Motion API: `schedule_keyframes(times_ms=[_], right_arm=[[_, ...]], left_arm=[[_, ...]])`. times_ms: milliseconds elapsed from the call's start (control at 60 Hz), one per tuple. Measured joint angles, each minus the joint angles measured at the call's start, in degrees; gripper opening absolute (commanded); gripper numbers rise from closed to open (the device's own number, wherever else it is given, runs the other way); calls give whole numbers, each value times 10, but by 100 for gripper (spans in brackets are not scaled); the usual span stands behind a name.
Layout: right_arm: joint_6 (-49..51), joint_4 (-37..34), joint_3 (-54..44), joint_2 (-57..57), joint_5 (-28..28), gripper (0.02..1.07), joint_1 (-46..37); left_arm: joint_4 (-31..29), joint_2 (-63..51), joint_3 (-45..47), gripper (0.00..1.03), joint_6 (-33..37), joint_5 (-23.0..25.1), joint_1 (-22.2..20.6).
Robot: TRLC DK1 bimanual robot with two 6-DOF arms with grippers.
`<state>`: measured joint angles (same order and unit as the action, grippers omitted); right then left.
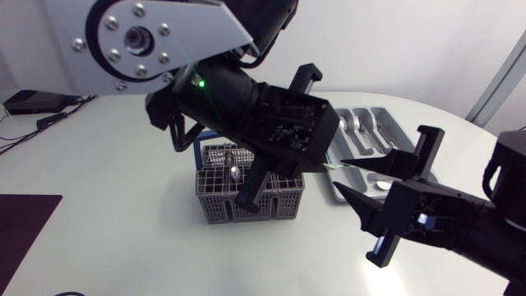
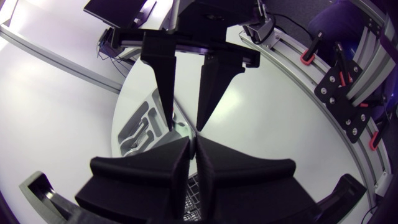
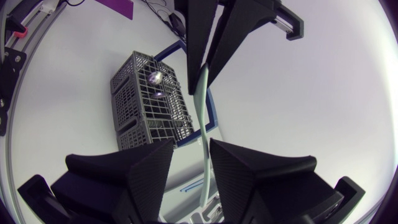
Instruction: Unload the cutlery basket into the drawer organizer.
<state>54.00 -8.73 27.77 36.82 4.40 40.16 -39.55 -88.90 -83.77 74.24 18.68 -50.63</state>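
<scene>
1. Grey cutlery basket (image 1: 215,205) standing left of centre on the table, a spoon (image 1: 236,173) upright inside
2. Left gripper (image 3: 203,65) above and just right of the basket, clamped on one end of a pale green utensil (image 3: 203,118)
3. Utensil held in the air between basket and organizer
4. Right gripper (image 3: 191,143) spread apart around the utensil's other end
5. Drawer organizer (image 1: 386,122) at far right, silver cutlery lying inside

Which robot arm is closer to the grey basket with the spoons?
Left. The left arm hangs right above the basket, jaws shut on a pale green utensil just past it. The right arm sits farther off, jaws open by the organizer.
</scene>
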Motion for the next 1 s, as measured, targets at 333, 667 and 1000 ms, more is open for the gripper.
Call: schedule_keyframes(times_ms=[333, 667, 1000], right_arm=[[0, 9, 0, -1, 32, 29, 23], [2, -5, -2, -3, 36, 15, 25], [3, -12, -2, -12, 35, 12, 25]], left_arm=[[-7, -5, -1, 8, -15, 2, -12], [-6, -18, -3, 8, -23, 2, -16], [-7, -20, -11, 32, -23, 0, -16]])
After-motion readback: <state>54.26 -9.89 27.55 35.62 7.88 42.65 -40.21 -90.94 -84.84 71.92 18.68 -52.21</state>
